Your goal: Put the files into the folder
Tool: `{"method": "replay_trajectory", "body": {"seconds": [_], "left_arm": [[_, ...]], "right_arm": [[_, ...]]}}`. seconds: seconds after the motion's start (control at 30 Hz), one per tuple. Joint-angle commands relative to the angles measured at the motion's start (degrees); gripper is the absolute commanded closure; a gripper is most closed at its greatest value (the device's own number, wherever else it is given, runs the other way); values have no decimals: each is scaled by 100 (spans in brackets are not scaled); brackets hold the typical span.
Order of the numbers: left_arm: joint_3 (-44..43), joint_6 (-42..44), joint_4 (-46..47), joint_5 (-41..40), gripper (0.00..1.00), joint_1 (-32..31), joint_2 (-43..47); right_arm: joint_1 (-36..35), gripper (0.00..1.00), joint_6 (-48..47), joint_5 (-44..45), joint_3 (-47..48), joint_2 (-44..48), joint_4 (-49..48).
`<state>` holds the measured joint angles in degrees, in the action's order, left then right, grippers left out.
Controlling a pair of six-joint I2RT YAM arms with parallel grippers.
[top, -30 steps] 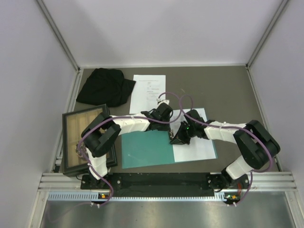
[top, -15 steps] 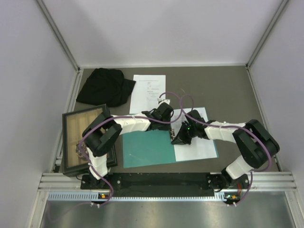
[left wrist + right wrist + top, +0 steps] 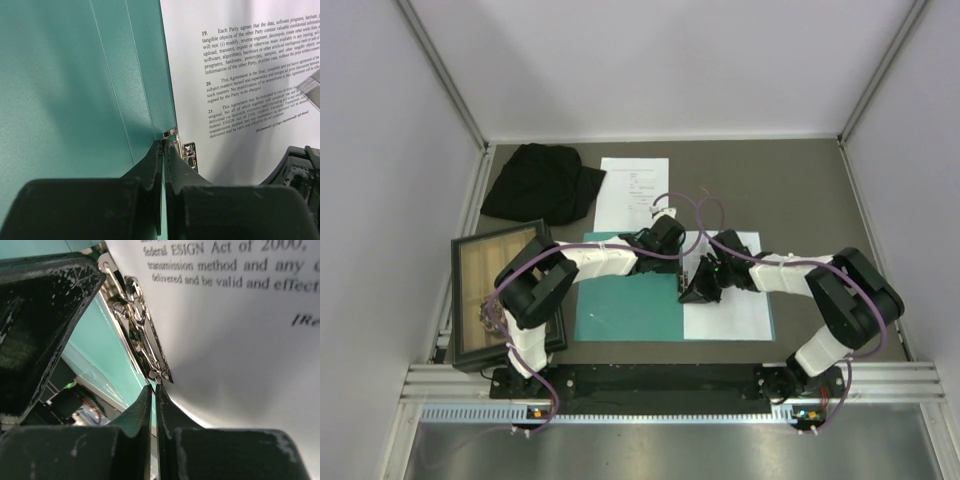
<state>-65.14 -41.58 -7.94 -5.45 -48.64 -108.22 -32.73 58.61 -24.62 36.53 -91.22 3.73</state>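
1. The thin teal-green card folder (image 3: 625, 300) is lying open and flat on the grey-brown table (image 3: 800, 190), right in front of the two arm bases.
2. The left half shows bare teal. A white paper sheet with small black print (image 3: 730, 300) covers the right half, with its inner edge running along the spine. I honestly can't tell if that's one sheet or a stack.
3. Another white printed sheet (image 3: 633, 190) lies further back on the table. It's outside the folder, beside a crumpled black cloth (image 3: 540, 180).
4. Both wrist cams show a small shiny metal spring clip (image 3: 142, 335) at the spine, right where the teal meets the paper.
5. The left gripper (image 3: 163, 145) has its fingers pressed together, and the tips sit right at the end of that clip. I can't see anything pinched between them.
6. The right gripper (image 3: 153, 389) is the same deal. It's closed up tight with its tips just under the clip's near end, at the edge of the sheet. I can't make out whether it's actually touching the metal.
7. From above, both arms reach in over the middle of the folder, so the grippers are close to each other.
8. A dark-framed wooden tray (image 3: 460, 300) sits off to the left of the folder, near the left arm's elbow.
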Motion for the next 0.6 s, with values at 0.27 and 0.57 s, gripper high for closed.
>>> {"method": "replay_trajectory", "body": {"seconds": [0.27,0.57], "left_arm": [[-226,150,-875,-26,100,-40,-111],[-771,274,-1340,-112,58,-40,451]], "right_arm": [[118,62,-1677,1346,442,666,1253],[109,54,-2283,1863,899,2054,2463]]}}
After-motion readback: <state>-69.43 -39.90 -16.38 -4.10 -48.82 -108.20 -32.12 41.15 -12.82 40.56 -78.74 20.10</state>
